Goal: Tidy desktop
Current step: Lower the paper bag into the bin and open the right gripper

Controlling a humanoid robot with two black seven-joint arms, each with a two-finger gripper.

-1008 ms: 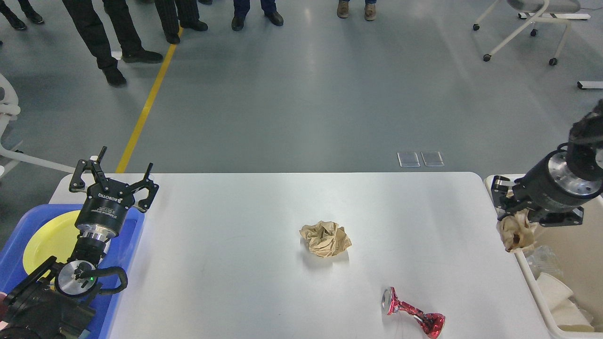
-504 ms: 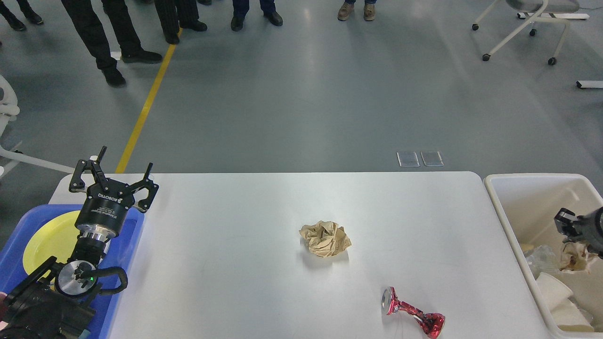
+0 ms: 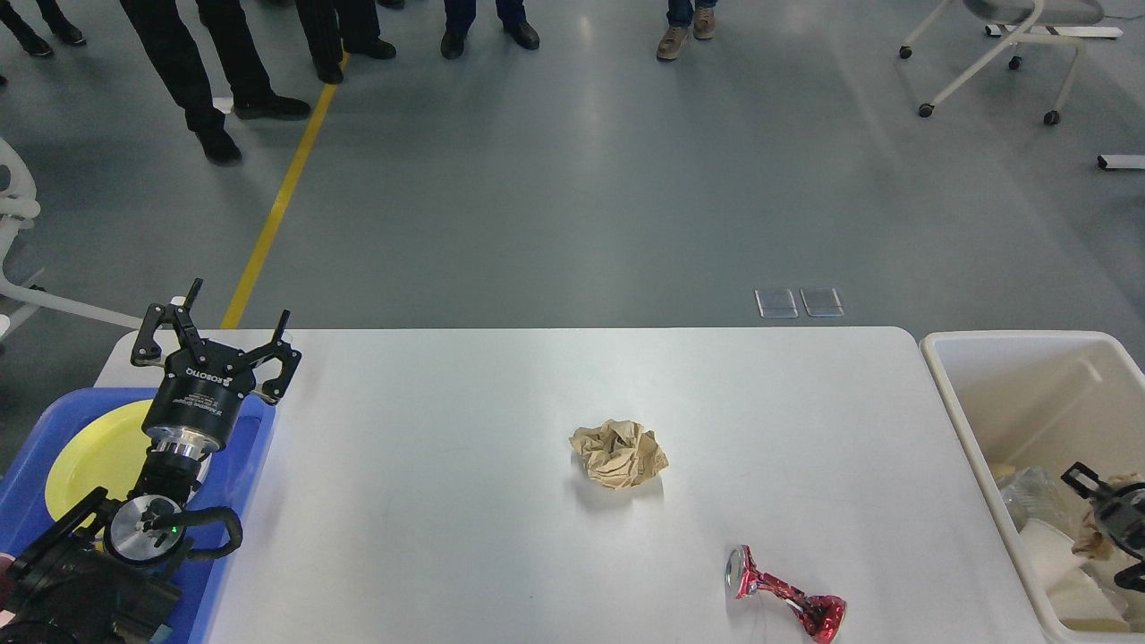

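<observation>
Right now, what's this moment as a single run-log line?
left pincer: open, over blue tray | right pincer: open, in beige bin | desktop: crumpled paper, crushed red can remain

The right gripper (image 3: 1107,528), which a second ago hung over the far left rim of the beige bin (image 3: 962,411) clutching a wad of crumpled brown paper (image 3: 1091,539), has swung right and nearer, down inside the bin. Only its tip shows at the right edge, the paper against it.

Desktop (image 3: 447,465) carries crumpled paper (image 3: 619,453), crushed can (image 3: 785,605).
</observation>
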